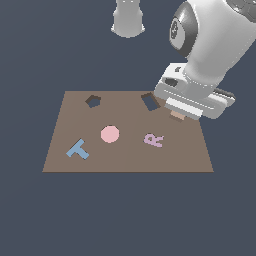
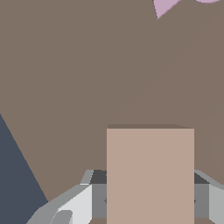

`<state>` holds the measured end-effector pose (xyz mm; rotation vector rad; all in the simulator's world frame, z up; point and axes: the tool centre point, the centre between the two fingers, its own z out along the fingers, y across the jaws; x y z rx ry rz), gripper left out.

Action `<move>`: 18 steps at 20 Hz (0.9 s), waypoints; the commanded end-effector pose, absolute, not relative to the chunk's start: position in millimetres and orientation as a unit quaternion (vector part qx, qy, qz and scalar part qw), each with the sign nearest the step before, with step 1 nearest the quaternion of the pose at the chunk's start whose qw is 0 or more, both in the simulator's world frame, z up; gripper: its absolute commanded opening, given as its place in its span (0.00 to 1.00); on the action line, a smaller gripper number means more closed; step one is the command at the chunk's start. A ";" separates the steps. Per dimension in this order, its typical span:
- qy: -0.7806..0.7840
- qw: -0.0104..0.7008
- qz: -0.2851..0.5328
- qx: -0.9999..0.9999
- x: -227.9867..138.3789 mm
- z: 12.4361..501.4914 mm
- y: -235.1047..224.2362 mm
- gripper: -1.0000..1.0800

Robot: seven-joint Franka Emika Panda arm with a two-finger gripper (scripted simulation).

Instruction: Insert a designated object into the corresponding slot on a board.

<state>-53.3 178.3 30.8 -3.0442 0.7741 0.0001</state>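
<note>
The board (image 1: 125, 160) is a flat brown panel. Its slot (image 1: 150, 101), a dark four-sided cut-out, lies near the far edge. My gripper (image 1: 177, 114) hangs low over the board, just to the exterior view's right of the slot. It is shut on the tan block (image 1: 176, 116), of which only the lower end shows under the hand. In the wrist view the block (image 2: 150, 175) fills the space between the two grey fingers (image 2: 94, 197), above the brown board (image 2: 78, 87). The block is beside the slot, not in it.
A dark pentagon cut-out (image 1: 92, 101) sits at the board's far corner on the exterior view's left. A pink disc (image 1: 110, 134), a lilac letter R (image 1: 154, 139) and a blue T (image 1: 78, 149) lie on the board. The R's tip (image 2: 164, 5) shows in the wrist view.
</note>
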 end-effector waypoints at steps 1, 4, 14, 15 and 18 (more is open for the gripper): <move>0.232 0.000 0.000 -0.973 -56.1 31.3 176.2 0.00; 0.208 0.000 0.000 -0.978 -60.8 31.9 172.7 0.00; 0.085 0.000 0.000 -0.996 -81.7 34.5 151.0 0.00; 0.070 0.000 0.000 -0.998 -83.9 34.9 147.9 0.00; 0.019 0.000 0.000 -1.000 -90.2 35.9 137.3 0.00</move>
